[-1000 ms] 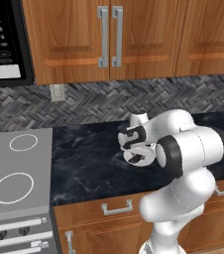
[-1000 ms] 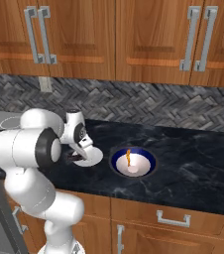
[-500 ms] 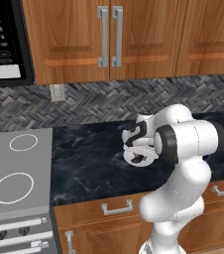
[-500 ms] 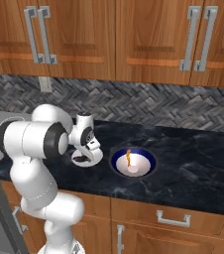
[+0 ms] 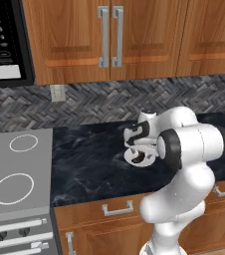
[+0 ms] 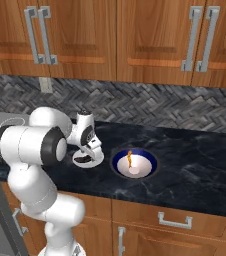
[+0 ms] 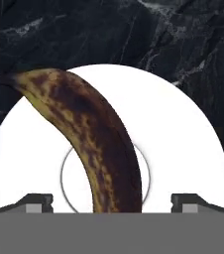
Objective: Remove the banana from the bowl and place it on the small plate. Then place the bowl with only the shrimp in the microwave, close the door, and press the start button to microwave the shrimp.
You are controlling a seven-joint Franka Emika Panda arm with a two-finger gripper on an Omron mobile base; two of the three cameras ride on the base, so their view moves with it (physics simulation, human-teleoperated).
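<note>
We hold our end effector (image 7: 112,201) just above the small plate (image 7: 183,149), and its two fingertips (image 7: 37,202) stand wide apart, one on either side of the banana (image 7: 91,144), touching nothing that we can see. The banana, yellow and heavily browned, lies across the white plate with its dark stem reaching past the rim toward the black marble desk (image 7: 59,30).

From the right base view, we see the end effector (image 6: 90,150) low over the small plate (image 6: 88,160), which sits on the desk (image 6: 195,165) just beside the bowl (image 6: 134,163). The bowl, dark blue at the rim and white inside, rests to the right of the plate, and the orange shrimp (image 6: 130,157) stands in it.

From the left base view, our end effector (image 5: 137,147) hangs over the small plate (image 5: 138,157), with the stove top (image 5: 15,169) to the left and the microwave (image 5: 5,45) at the upper left, above the stove.
</note>
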